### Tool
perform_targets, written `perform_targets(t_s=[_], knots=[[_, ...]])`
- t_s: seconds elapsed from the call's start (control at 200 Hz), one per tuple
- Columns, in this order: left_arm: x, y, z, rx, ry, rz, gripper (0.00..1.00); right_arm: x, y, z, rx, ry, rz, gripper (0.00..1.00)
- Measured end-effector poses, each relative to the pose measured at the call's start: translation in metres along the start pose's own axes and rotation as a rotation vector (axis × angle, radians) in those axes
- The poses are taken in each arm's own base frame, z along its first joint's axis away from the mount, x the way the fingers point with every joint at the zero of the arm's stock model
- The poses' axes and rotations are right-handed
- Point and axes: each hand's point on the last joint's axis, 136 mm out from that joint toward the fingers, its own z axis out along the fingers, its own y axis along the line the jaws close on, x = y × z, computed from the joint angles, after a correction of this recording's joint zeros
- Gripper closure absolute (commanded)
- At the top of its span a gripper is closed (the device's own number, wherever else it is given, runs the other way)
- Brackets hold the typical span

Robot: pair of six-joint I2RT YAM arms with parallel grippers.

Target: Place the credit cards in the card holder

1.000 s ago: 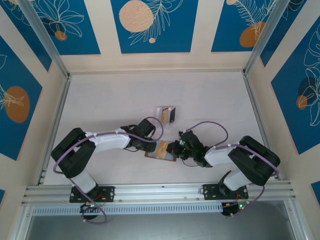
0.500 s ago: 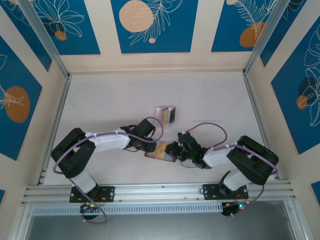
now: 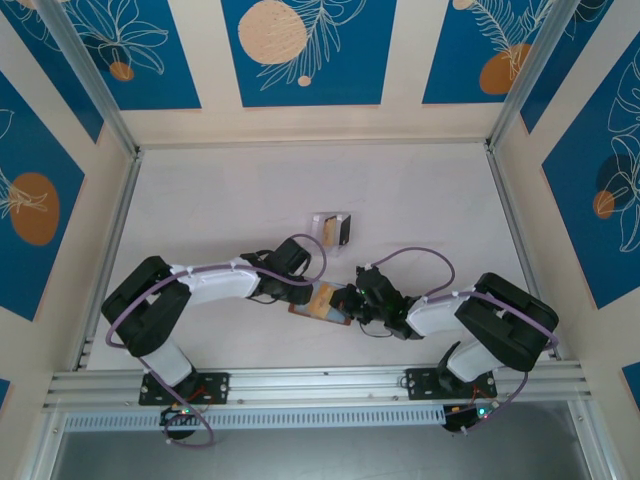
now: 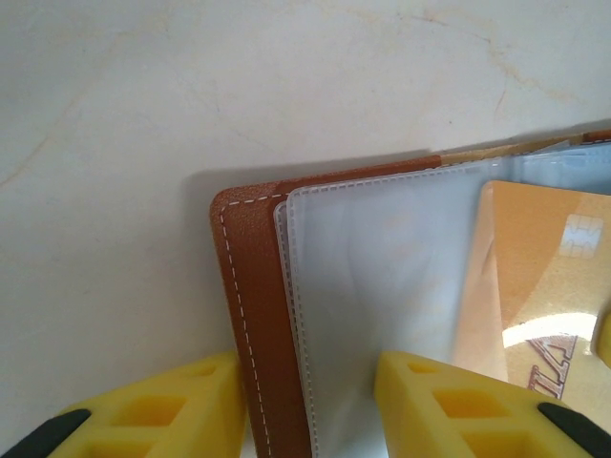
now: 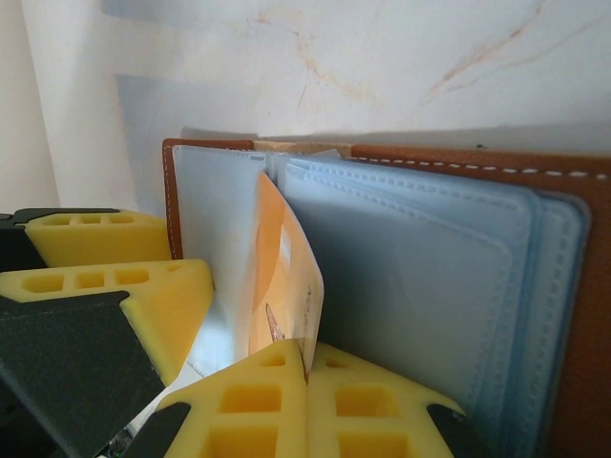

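A tan credit card [image 5: 286, 277] stands on edge at the open card holder [image 5: 458, 158], nudged closer to its clear pocket [image 4: 382, 286] in the past second, so insertion looks under way. The right gripper [image 5: 307, 382] pinches the card's end; the left gripper [image 4: 305, 401], half open, straddles the holder's stitched edge

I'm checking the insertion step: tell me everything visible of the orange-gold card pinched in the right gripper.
The thin, glossy orange-gold plastic card carries a metallic chip and dark reddish-brown lettering. The right gripper is shut on its near edge between yellow foam pads, so the right wrist view sees it almost edge-on. Its far part reaches in among the clear, cloudy sleeves of the open reddish-brown leather card holder. Whether it sits inside a pocket yet I cannot tell.
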Motion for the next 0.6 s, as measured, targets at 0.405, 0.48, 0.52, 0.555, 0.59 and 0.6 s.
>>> perform_targets(t_s=[0.405, 0.48, 0.52, 0.555, 0.59, 0.6], knots=[[0.0002, 0.0001, 0.0001, 0.002, -0.004, 0.001, 0.59, 0.0001, 0.0001, 0.0017, 0.018, 0.031, -0.041, 1.00], [0.0002, 0.0000, 0.0001, 0.002, -0.004, 0.001, 0.59, -0.0002, 0.0011, 0.0032, 0.015, 0.044, -0.050, 1.00], [0.0004, 0.0002, 0.0002, 0.002, -0.003, 0.001, 0.59, -0.0004, 0.0013, 0.0037, 0.014, 0.050, -0.054, 1.00], [0.0004, 0.0002, 0.0001, 0.002, -0.003, 0.001, 0.59, -0.0003, 0.0013, 0.0037, 0.012, 0.054, -0.056, 1.00], [0.0004, 0.0002, 0.0001, 0.002, -0.004, 0.001, 0.59, -0.0005, 0.0016, 0.0036, 0.010, 0.058, -0.061, 1.00], [0.0004, 0.0002, 0.0001, 0.002, -0.004, 0.001, 0.59, -0.0007, 0.0016, 0.0035, 0.009, 0.059, -0.062, 1.00]])
